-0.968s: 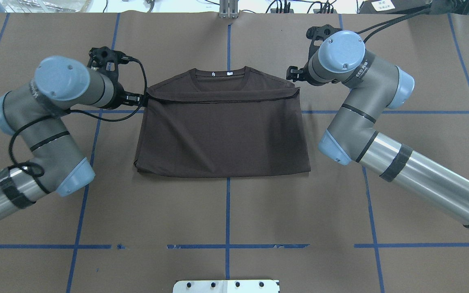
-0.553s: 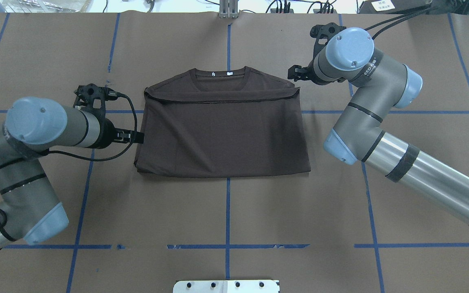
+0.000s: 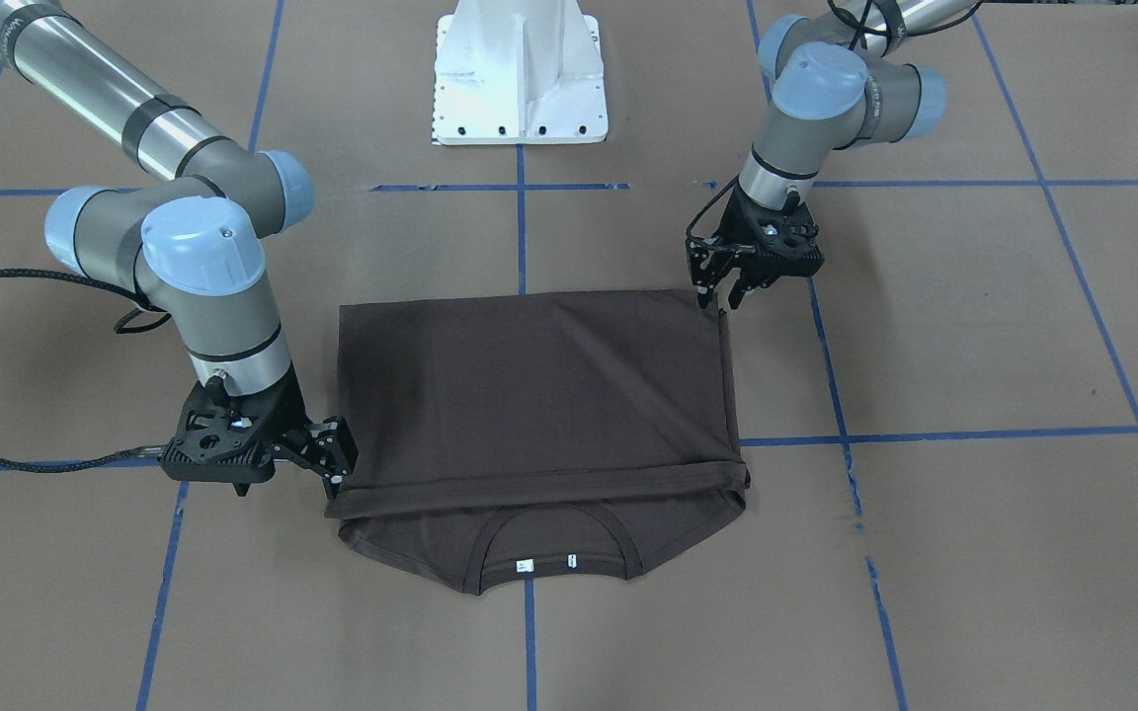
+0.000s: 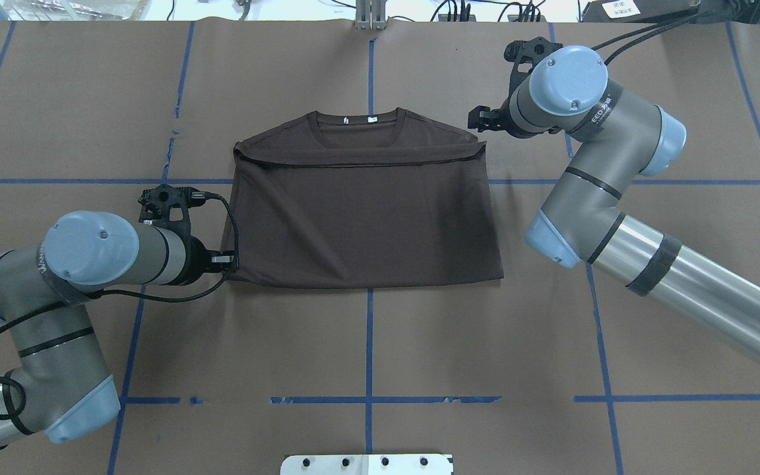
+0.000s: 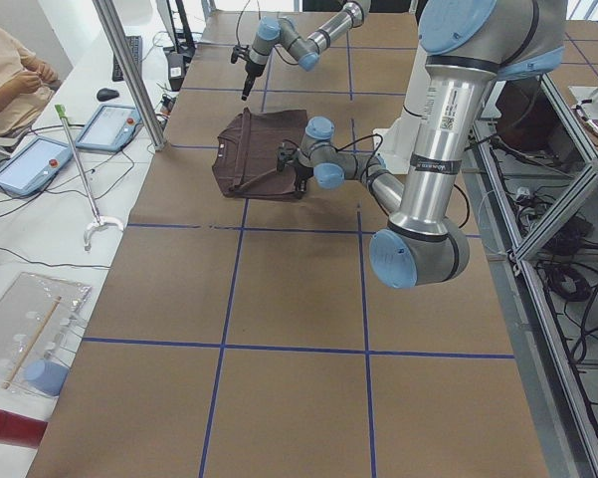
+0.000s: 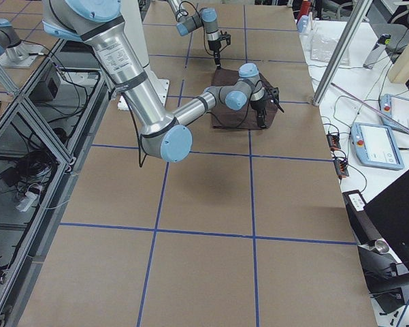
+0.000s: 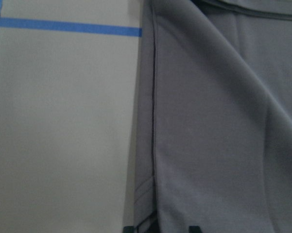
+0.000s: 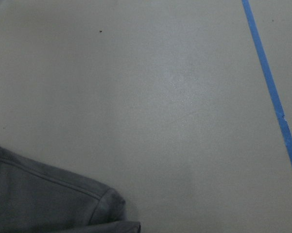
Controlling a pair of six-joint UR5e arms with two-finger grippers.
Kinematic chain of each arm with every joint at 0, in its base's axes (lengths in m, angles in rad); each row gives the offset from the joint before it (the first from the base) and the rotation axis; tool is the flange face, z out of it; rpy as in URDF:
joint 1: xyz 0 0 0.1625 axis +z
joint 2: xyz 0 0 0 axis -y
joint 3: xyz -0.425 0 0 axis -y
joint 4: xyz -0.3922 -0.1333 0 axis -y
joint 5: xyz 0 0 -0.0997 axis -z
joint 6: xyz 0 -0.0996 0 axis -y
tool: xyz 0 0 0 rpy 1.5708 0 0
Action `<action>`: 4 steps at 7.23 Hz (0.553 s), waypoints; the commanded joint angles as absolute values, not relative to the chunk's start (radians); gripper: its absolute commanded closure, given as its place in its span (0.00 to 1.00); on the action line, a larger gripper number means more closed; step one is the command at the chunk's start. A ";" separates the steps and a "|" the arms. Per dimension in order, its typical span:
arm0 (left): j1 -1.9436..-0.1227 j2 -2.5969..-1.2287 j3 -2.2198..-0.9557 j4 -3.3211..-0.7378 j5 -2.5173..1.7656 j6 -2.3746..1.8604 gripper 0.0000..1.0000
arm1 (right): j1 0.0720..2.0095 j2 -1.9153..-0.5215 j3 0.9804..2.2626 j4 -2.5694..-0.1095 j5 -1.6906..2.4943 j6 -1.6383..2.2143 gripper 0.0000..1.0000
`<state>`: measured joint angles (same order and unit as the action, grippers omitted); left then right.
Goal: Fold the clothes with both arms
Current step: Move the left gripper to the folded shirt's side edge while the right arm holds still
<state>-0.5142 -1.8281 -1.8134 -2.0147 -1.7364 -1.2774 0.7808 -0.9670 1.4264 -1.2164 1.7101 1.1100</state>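
The T-shirt (image 4: 360, 224) is judged to be light, soft and without any stiffness: it will sag and stretch where it is lifted, its layers can slide on each other, and nothing in it can be broken. It is laid flat on the bench (image 4: 367, 356), midway between the left and right ends and nearer to the far edge than to the robot's edge, with the collar (image 4: 357, 125) turned to the far edge. The lower part is already folded up, so that the hem (image 4: 360, 160) lies across the chest just under the collar. For a further fold it should be taken at the corners, all layers together and on both sides at the same time; otherwise the stack is expected to open or to be dragged crooked. The left arm (image 4: 93, 247) is bent low beside the left side of the shirt, and its wrist is pointed down at the near left corner of the cloth. The left jaws are seen released, with the side edge of the cloth lying between the two tips in the wrist view, and nothing is gripped yet. The right arm (image 4: 571, 79) is reached to the far right corner of the shirt, with the wrist turned down. The right jaws appear released too and empty, just beside the end of the hem.
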 commanded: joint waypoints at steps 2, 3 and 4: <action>-0.502 -1.832 -1.807 -2.014 -1.730 -1.285 0.53 | 0.781 -0.968 1.425 -1.216 1.709 1.111 0.00; -0.497 -1.832 -1.807 -2.014 -1.729 -1.292 0.57 | 0.781 -0.968 1.427 -1.216 1.709 1.111 0.00; -0.485 -1.832 -1.804 -2.014 -1.729 -1.298 0.63 | 0.781 -0.968 1.427 -1.216 1.709 1.111 0.00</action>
